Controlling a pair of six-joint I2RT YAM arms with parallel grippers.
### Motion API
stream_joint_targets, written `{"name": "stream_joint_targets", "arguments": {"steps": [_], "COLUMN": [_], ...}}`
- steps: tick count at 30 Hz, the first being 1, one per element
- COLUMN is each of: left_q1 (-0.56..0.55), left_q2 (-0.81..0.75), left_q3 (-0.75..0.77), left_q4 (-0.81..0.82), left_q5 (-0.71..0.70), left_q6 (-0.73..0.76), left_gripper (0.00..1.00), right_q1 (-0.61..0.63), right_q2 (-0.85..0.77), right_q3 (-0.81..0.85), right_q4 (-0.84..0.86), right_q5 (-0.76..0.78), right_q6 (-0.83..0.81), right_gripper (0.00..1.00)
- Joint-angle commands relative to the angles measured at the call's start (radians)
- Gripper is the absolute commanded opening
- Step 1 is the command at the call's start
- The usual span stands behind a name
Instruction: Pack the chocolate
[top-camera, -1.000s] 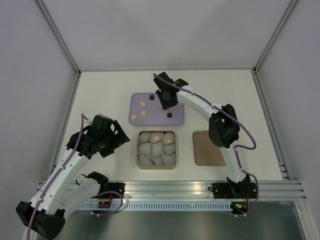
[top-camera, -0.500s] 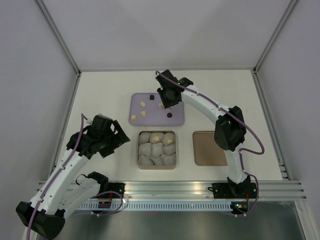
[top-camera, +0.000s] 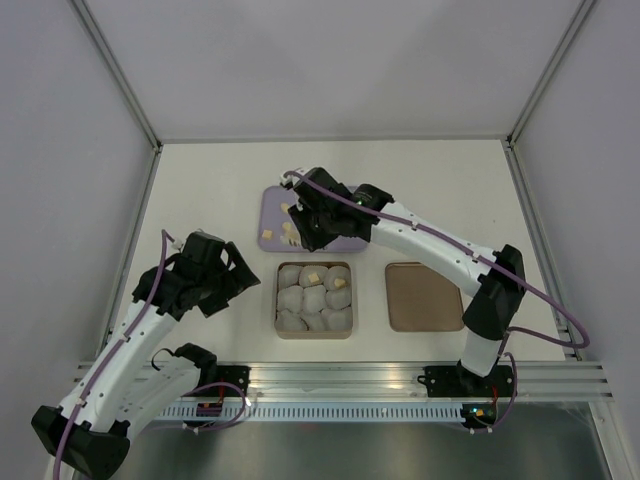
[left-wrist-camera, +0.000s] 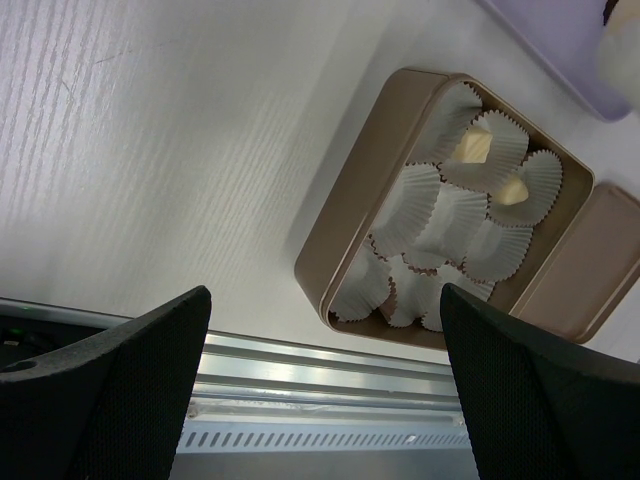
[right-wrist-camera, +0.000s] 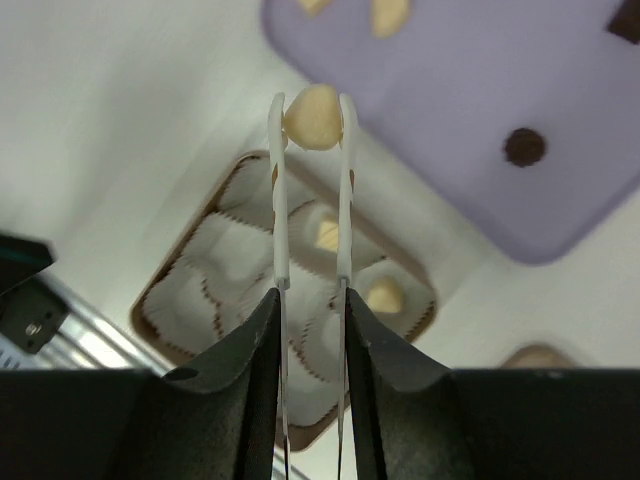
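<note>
1. right jaws: thin white fingers (right-wrist-camera: 278, 200) clamped on one pale cream chocolate (right-wrist-camera: 313, 118), pinched at the very tips and held clear of every surface. Place: above the near left part of the purple tray (right-wrist-camera: 480, 80), just far of the box. Carried by the right arm (top-camera: 430, 238), which reaches in from the right.

2. left jaws: dark fingers (left-wrist-camera: 120, 390) spread wide apart with nothing between them. Place: above the worktop (top-camera: 200, 190), left of the box, its wrist camera looking down on the box. Carried by the left arm (top-camera: 125, 345).

3. packed pieces (left-wrist-camera: 472, 148): two pale cream cubes, each in its own cup. One sits in the far middle cup and one in the far right cup.

4. loose cream pieces (top-camera: 267, 234): pale cubes lying on the left end of the purple tray, near the clamped one but apart from it.

5. dark pieces (right-wrist-camera: 524, 147): one round brown piece sits on the right part of the tray. A second is cut off at the edge of the right wrist view. In the top view the right arm hides both.

6. box (top-camera: 278, 300): tan, square and open, near the middle of the worktop, just near of the tray. It is lined with white paper cups (left-wrist-camera: 440, 215), three by three.

7. lid (top-camera: 420, 297): flat brown square, lying on the worktop right of the box with a gap between them.
</note>
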Motion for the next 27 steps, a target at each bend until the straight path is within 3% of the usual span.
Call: {"name": "stream_joint_targets", "arguments": {"steps": [1, 8, 27], "left_q1": [0.004, 0.004, 0.004], "left_q2": [-0.014, -0.013, -0.013], "left_q3": [-0.011, -0.014, -0.02], "left_q4": [0.014, 0.014, 0.011], "left_q5": [-0.001, -0.003, -0.003], "left_q6": [-0.038, -0.033, -0.021], "left_gripper": [1.0, 0.99, 0.99], "right_q1": [0.061, 0.126, 0.139], "right_q2": [-0.069, -0.049, 0.009], "right_q3": [-0.034, -0.077, -0.161], "right_q4": [0.003, 0.003, 0.037], "right_q5": [-0.049, -0.052, -0.031], "right_q6": [0.068, 0.094, 0.065], "right_gripper": [0.17, 0.17, 0.17]}}
